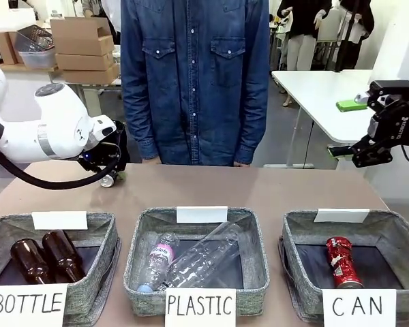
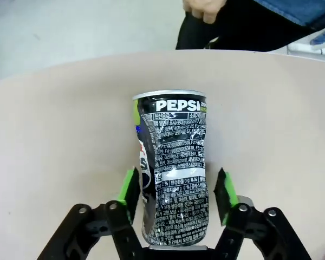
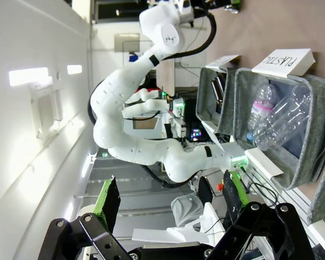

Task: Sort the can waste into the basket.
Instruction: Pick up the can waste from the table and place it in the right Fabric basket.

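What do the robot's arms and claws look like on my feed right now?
Both arms are glossy white with rounded joints; the left arm has a grey band and a black cable looping beneath it. The left claw and right claw are black linkage fingers with green pads. The right claw's body carries small white lettering in the front view.

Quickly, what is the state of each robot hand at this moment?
Left hand: closing on the dark can, which lies on the table.
Right hand: open, holding nothing.

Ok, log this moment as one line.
left gripper closing on dark can, far table edge | right gripper open, empty | red can in CAN basket
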`<state>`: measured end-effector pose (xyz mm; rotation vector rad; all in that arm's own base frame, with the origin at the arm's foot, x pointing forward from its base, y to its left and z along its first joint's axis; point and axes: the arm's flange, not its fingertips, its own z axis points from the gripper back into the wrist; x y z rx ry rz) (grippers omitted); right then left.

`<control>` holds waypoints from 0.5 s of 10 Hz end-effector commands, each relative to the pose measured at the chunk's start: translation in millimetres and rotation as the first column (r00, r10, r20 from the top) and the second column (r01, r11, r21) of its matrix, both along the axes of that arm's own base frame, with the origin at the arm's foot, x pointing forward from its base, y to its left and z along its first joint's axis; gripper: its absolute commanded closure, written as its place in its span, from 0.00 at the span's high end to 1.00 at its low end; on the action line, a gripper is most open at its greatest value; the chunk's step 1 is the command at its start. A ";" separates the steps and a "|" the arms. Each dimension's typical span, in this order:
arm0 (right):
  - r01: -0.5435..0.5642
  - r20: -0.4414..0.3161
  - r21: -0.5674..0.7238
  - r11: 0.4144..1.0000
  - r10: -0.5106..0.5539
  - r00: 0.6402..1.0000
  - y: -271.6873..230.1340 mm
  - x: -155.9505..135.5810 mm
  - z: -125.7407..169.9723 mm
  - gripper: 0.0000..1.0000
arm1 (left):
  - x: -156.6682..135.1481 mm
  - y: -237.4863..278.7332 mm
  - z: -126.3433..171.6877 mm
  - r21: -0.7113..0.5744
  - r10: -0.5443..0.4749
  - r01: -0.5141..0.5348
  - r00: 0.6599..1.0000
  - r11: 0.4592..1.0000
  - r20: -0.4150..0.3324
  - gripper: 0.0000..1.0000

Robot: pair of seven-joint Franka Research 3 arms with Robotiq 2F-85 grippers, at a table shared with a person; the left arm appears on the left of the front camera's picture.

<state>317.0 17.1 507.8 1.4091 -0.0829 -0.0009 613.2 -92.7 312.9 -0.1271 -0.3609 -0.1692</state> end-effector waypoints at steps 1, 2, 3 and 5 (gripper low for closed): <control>-0.005 -0.004 -0.001 1.000 0.005 1.000 -0.6 -0.6 3.5 1.00 | 2.3 -1.4 -1.6 0.024 0.021 -0.021 1.000 1.000 0.004 0.35; -0.005 -0.004 -0.001 1.000 0.005 1.000 -0.6 -0.6 3.5 1.00 | 2.2 -1.1 -1.3 0.029 0.025 -0.026 1.000 0.999 0.011 0.00; -0.005 -0.004 -0.001 1.000 0.005 1.000 -0.6 -0.6 3.5 1.00 | 1.8 -0.3 -0.7 0.030 0.027 -0.027 1.000 0.999 0.014 0.00; -0.005 -0.004 -0.001 1.000 0.005 1.000 -0.6 -0.6 3.5 1.00 | 1.2 3.5 2.1 0.022 0.043 -0.044 0.999 0.999 0.022 0.00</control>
